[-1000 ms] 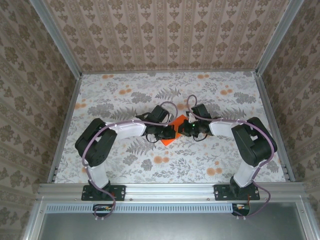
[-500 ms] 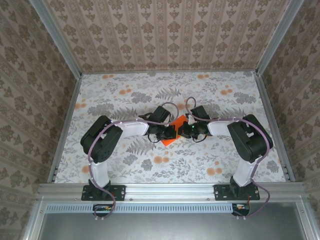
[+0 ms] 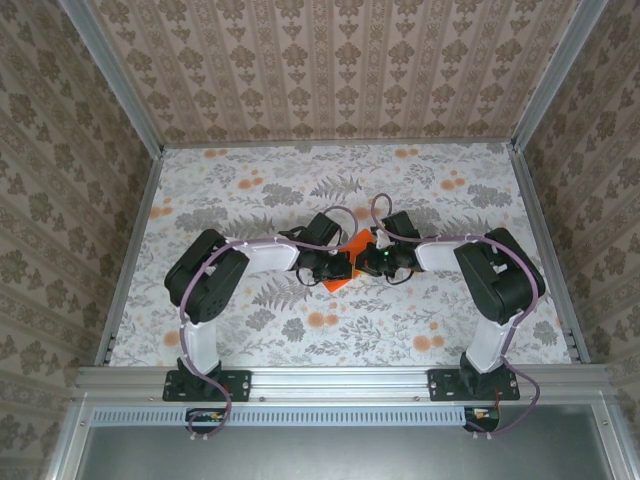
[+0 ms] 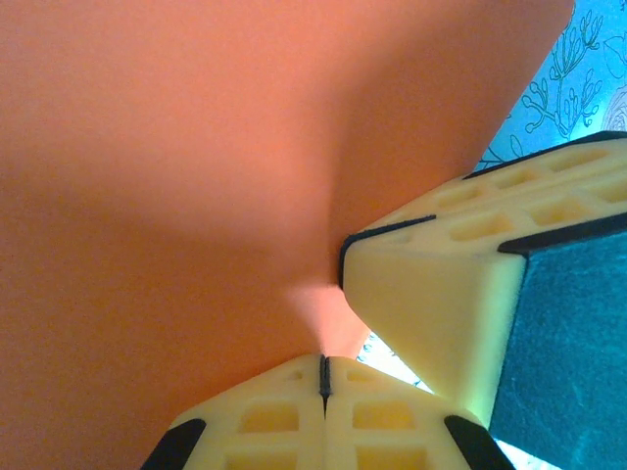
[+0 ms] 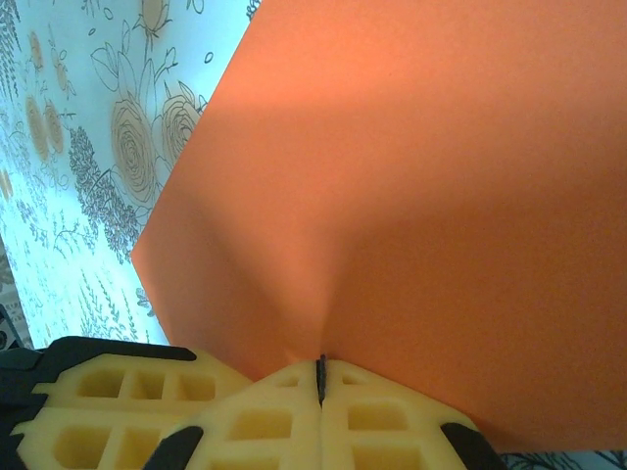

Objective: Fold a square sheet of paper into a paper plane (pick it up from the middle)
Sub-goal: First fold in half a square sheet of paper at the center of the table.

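Observation:
The square sheet of paper [image 3: 354, 243] is vivid orange and lies at the middle of the table, mostly covered by both gripper heads. My left gripper [image 3: 341, 266] and right gripper [image 3: 371, 262] meet tip to tip over it. In the left wrist view the paper [image 4: 196, 176] bulges up into a soft ridge, and my left gripper [image 4: 323, 364] is shut on a pinch of it. The right gripper's finger [image 4: 431, 304] stands just beside. In the right wrist view my right gripper [image 5: 320, 366] is shut on the paper [image 5: 421, 176] too, with the left gripper's finger [image 5: 108, 392] at the lower left.
The table [image 3: 250, 190] wears a pale cloth printed with grey leaves and small pale orange flowers [image 3: 322, 320]. Patterned walls [image 3: 340, 70] enclose it at the back and on both sides. A metal rail [image 3: 340, 382] runs along the near edge.
Both arms' elbows have drawn slightly inward. The two grippers have stayed shut on the paper at nearly the same spot.

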